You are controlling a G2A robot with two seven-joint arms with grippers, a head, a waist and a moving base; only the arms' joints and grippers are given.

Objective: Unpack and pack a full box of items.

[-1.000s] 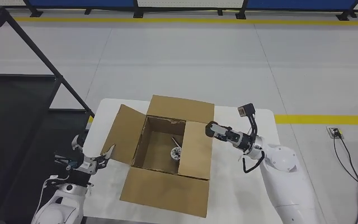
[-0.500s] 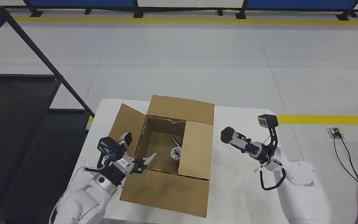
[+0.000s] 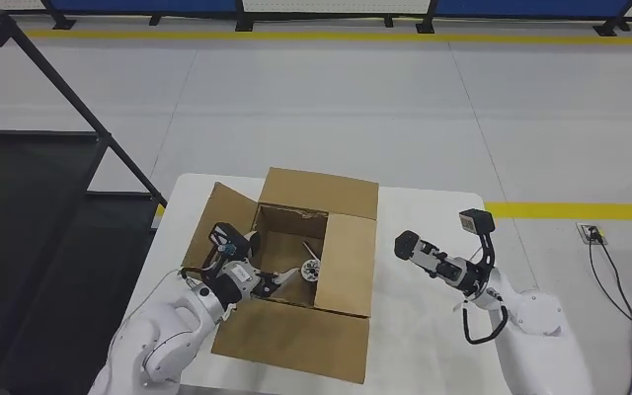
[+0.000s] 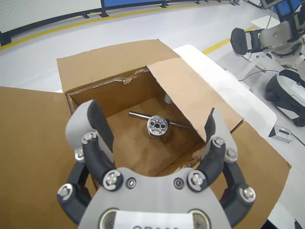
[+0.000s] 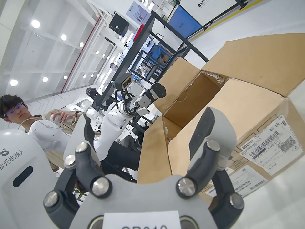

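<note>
- Since a moment ago the left gripper point(image 4: 153, 108) has swung over the box point(image 4: 107, 60), fingers wide and empty, ready to reach in.
- Down on the box floor lies a metal part point(image 4: 156, 126), waiting to come out.
- Farther off, the right gripper point(image 3: 403, 244) waits beside the box, fingers apart, empty.

Brown cardboard box point(image 3: 296, 336) on table, flaps open, w/ metal tool point(image 4: 156, 125) lying on its floor.

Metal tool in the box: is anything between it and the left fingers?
Nothing visible. The left gripper, fingers open, hangs over the cardboard box, with the metal tool bare on its floor. One flap leans inward, to one side.
</note>
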